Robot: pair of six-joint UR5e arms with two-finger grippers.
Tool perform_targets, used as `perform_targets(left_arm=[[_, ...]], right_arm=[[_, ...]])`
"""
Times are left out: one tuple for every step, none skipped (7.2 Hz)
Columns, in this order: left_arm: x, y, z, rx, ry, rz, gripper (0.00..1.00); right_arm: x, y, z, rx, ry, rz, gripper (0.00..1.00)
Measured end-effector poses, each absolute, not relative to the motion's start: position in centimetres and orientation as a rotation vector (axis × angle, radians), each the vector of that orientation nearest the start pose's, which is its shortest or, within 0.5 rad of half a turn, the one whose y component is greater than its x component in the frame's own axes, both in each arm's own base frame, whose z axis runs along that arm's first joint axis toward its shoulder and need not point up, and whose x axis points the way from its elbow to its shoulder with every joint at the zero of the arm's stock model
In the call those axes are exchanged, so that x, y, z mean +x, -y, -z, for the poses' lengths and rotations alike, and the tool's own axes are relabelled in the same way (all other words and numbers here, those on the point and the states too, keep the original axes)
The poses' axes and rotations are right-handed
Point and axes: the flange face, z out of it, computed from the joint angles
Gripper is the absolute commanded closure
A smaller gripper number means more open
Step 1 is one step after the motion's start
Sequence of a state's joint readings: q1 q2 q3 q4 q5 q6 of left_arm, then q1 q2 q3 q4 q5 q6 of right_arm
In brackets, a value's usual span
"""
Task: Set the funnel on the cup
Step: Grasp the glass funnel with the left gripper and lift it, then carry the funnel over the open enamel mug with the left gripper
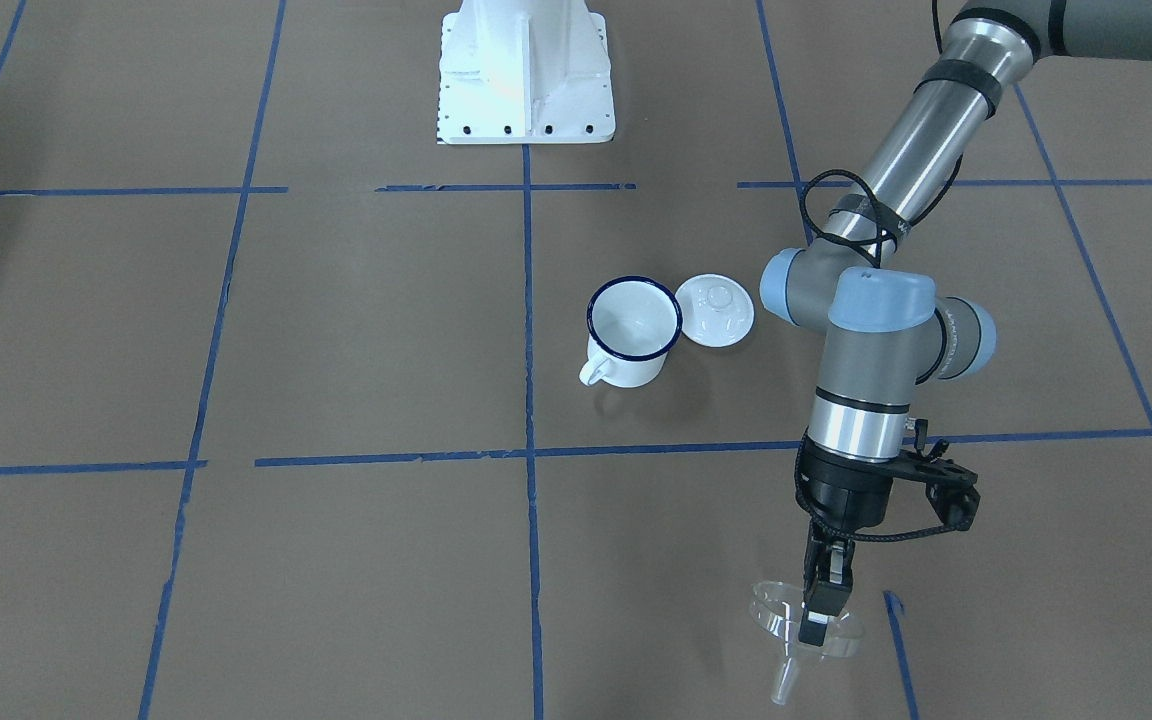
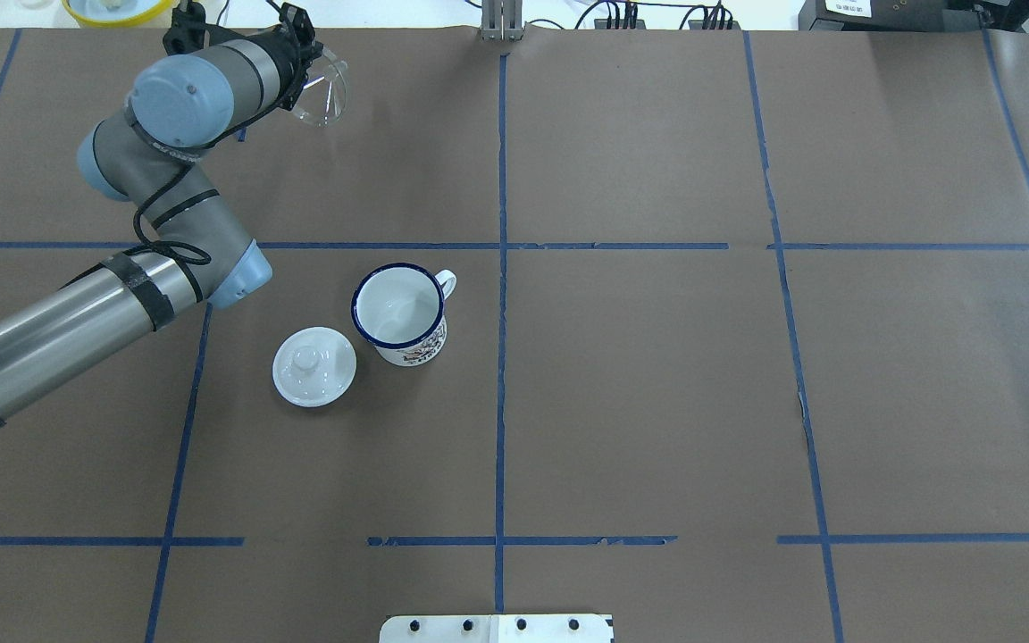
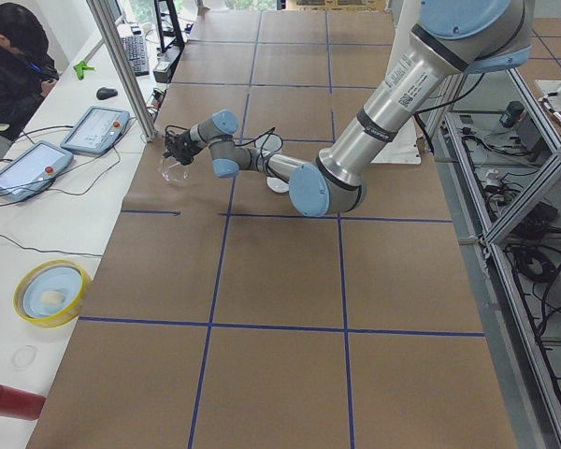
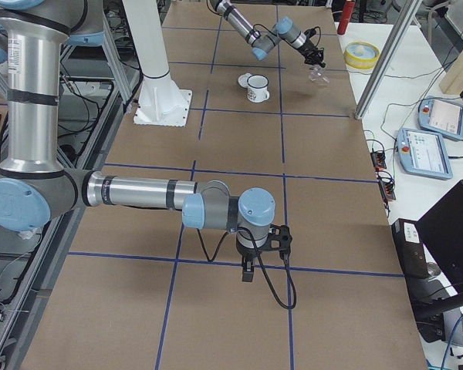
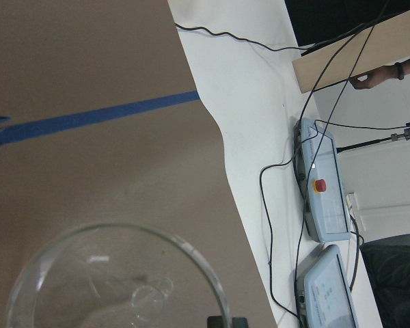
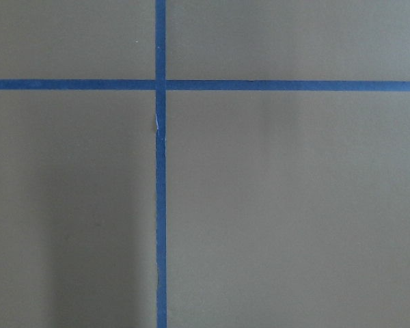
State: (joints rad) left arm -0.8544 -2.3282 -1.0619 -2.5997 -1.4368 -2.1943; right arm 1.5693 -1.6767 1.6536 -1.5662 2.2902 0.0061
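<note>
Table (image 2: 657, 402) covered in brown paper, gridded with blue tape (image 2: 501, 402); directly on it: upright white cup (image 2: 398, 313) with dark blue rim, white knobbed lid (image 2: 314, 366) just beside it, white robot base (image 1: 526, 75) at the robot-side edge.

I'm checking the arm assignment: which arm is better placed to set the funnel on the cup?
Left. The left claw grips the funnel, and the cup stands in that arm's half of the table. The right claw hangs far from both.

A robotics lab: table (image 2: 657, 402) gridded with blue tape (image 2: 501, 357), teach pendants (image 4: 424, 153) and cables on a side bench (image 3: 37, 215), aluminium post (image 3: 123, 65), operator (image 3: 14, 65) at upper left.
</note>
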Motion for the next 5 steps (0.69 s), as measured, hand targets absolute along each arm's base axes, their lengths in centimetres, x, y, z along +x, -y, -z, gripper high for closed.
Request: perform_targets(left_arm=[[39.8,68.9,-26.7,0.267,-1.388,1.3,1.0],[38.5,67.2,-22.2,0.223,-1.376,1.237,1.0],[37.3,64.5,-17.9,0.177,-1.322,1.145,1.0],[35.7,61.4,-14.3,0.145,-1.239,1.055,1.0],[34.0,58.2,-11.4,0.105,-1.149,0.977,1.0]], right_arm=[[6.7,44.6,-67.1,-0.02,0.719,-0.011,0.0],[6.7,44.6,-67.1,-0.02,0.719,-0.011,0.0],[6.7,44.6,-67.1,-0.02,0.719,-0.011,0.0],[6.7,44.6,-67.1,-0.02,0.719,-0.011,0.0],[6.7,44.6,-67.1,-0.02,0.719,-0.011,0.0]])
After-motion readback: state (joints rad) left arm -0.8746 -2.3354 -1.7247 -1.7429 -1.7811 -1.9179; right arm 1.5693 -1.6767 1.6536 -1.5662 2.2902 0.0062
